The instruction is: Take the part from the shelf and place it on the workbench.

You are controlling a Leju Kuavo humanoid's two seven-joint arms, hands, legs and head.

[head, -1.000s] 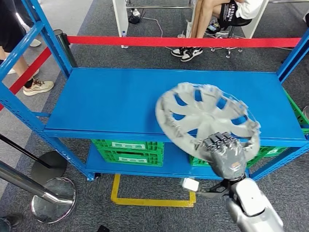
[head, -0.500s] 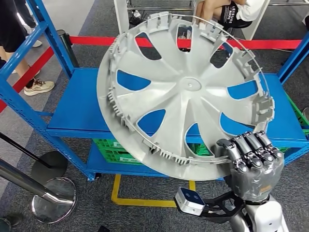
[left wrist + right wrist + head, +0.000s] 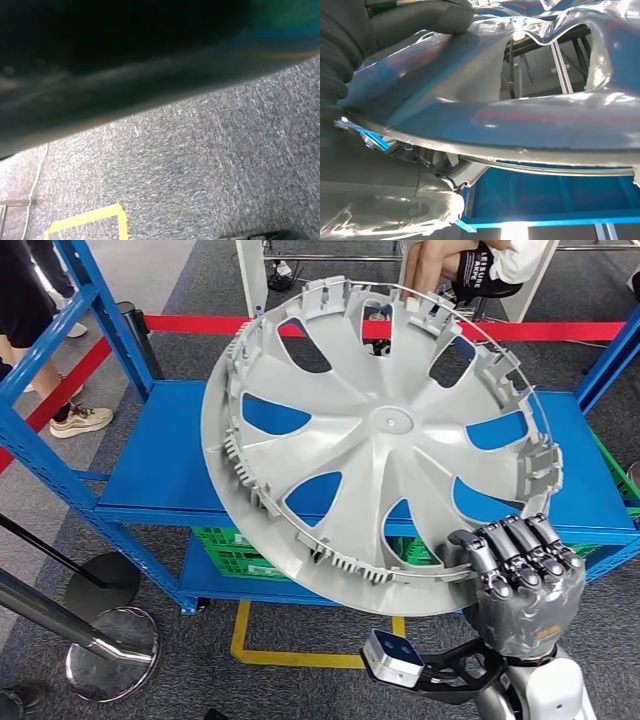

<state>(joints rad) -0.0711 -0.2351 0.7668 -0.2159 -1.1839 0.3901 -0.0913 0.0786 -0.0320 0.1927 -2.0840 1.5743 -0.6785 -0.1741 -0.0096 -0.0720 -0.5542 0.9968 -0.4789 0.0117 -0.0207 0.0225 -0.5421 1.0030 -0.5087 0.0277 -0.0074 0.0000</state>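
The right robot hand point(image 3: 521, 585) is gripping the part point(image 3: 377, 435), a grey wheel cover, by its near rim, fingers curling over the edge. The part is hanging clear above the blue shelf point(image 3: 173, 455), tilting up and leftward from the hand. I cannot tell the left robot hand's state.

The wheel cover point(image 3: 377, 440) is tilted above and in front of the shelf point(image 3: 173, 455), its near right rim held in the right hand point(image 3: 521, 585). Crates point(image 3: 241, 545) sit under the shelf board; a barrier tape point(image 3: 196, 324) runs behind it.
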